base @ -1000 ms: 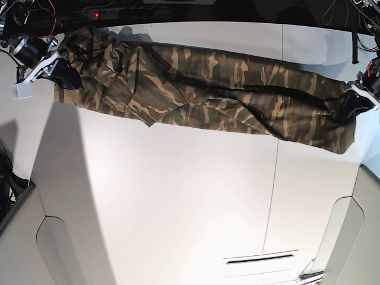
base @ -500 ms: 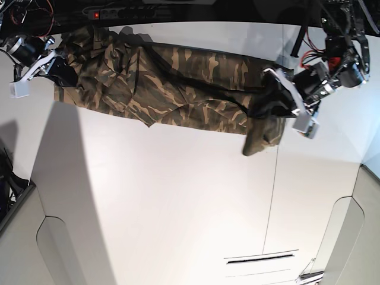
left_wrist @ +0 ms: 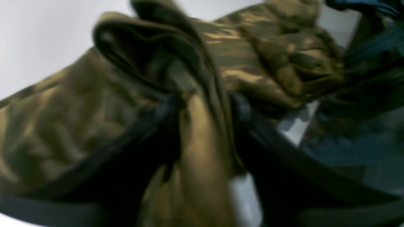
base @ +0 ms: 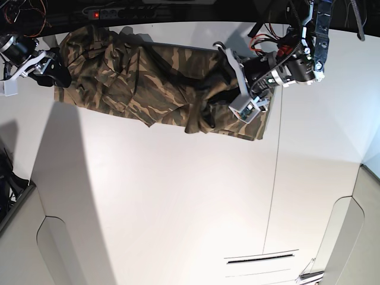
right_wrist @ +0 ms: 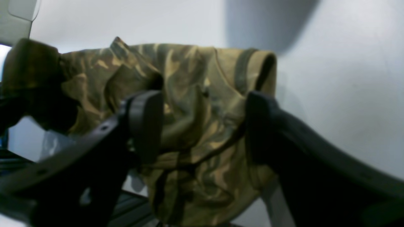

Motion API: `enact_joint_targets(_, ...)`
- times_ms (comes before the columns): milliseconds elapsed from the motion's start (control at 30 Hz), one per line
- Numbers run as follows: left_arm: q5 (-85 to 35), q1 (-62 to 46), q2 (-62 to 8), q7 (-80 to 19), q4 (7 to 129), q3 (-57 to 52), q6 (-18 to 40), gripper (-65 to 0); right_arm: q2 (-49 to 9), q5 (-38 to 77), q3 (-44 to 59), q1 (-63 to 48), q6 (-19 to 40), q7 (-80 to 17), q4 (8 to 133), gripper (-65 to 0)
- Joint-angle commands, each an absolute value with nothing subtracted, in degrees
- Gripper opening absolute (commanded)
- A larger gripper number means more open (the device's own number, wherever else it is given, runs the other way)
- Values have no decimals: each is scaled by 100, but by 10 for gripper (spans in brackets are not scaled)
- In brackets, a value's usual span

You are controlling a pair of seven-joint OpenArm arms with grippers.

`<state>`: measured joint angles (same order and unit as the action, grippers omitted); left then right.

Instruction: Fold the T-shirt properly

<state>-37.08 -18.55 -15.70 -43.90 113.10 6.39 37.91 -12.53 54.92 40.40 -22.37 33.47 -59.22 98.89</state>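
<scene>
The soft, limp camouflage-print cloth T-shirt (base: pixel 148 83) lies bunched along the white table's (base: pixel 178 196) 12 o'clock edge. It will sag and slide, so I would grip hems or corners. The right gripper (right_wrist: pixel 202 126) stands wide around cloth. The left gripper (base: pixel 228 83) has a fold between its fingers; whether it clamps, I cannot tell.
</scene>
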Motion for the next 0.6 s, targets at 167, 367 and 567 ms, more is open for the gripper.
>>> enact_joint_targets(167, -3806, -1826, -1531, -4182, 11404, 958, 3771, -340, -1332, 5137, 3918, -2237, 3365, -5382, 9815, -221)
enact_joint_targets(367, -3811, -1824, -1199, -4178, 11404, 974, 3771, -340, -1332, 4681, 3695, -2224, 3365, -5041, 9564, -221)
enact_joint_targets(567, -3811, -1826, -1015, -4226, 11404, 974, 3771, -340, -1332, 4578, 3457, -2224, 3321, -4705, 9170, -222)
